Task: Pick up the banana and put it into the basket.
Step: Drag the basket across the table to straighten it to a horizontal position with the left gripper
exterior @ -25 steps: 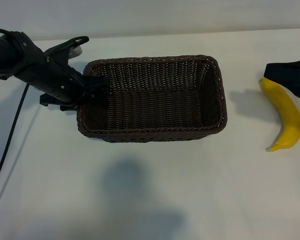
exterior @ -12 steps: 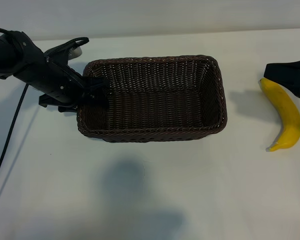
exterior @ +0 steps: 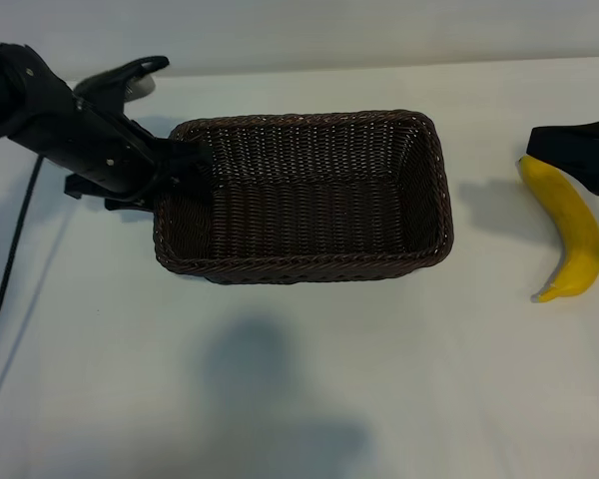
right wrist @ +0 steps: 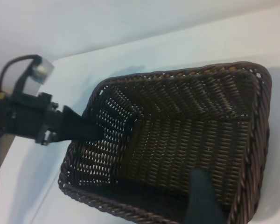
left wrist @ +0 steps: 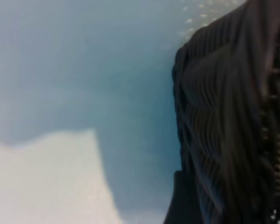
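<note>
your left gripper (exterior: pixel 185 160) has shifted up and back a little along the basket's (exterior: pixel 309 264) left end wall over the last second, and its arm now sits slightly higher in the exterior view. one finger (right wrist: pixel 84 128) reaches inside the wall in the right wrist view, so the jaws stand apart astride the rim rather than clamped tight, and the basket itself has not moved. the banana (exterior: pixel 569 230) lies flat on the table (exterior: pixel 299 399), well apart from the basket on its right side, exactly where it was. your right gripper (exterior: pixel 579 150) hangs well above the banana, in line with its upper end in the exterior view, jaws apart and unchanged, with nothing lifted. so only the steadying side has changed, and the pick itself is not yet begun. you likely need to lower the right gripper and close it on the banana next.
</note>
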Robot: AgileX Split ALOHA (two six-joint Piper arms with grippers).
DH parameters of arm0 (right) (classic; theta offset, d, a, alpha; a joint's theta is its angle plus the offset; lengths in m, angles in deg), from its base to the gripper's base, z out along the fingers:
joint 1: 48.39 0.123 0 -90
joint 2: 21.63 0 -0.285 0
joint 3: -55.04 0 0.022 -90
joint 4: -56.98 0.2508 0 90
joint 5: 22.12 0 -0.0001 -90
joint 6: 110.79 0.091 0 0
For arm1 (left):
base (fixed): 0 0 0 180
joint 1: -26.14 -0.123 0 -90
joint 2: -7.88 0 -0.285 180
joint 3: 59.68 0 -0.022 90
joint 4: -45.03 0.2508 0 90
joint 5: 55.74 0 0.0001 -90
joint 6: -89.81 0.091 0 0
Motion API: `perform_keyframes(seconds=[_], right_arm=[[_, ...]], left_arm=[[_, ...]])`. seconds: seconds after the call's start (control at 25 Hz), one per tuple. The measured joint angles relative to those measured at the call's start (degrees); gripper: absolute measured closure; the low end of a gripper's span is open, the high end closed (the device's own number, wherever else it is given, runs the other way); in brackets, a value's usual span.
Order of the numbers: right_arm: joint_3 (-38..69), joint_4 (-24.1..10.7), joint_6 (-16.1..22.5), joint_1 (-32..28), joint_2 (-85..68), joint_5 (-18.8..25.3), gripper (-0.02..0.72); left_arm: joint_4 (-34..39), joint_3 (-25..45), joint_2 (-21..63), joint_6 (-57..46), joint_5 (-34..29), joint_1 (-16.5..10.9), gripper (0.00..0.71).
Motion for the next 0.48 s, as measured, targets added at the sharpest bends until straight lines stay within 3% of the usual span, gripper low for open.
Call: perform_keyframes(seconds=[0.48], right_arm=[[0.0,0.0,0.0,0.0,0.0,0.0,0.258]], left_arm=[[6.63,-0.06,8.93,-3.1,-4.98,0.0,0.139]])
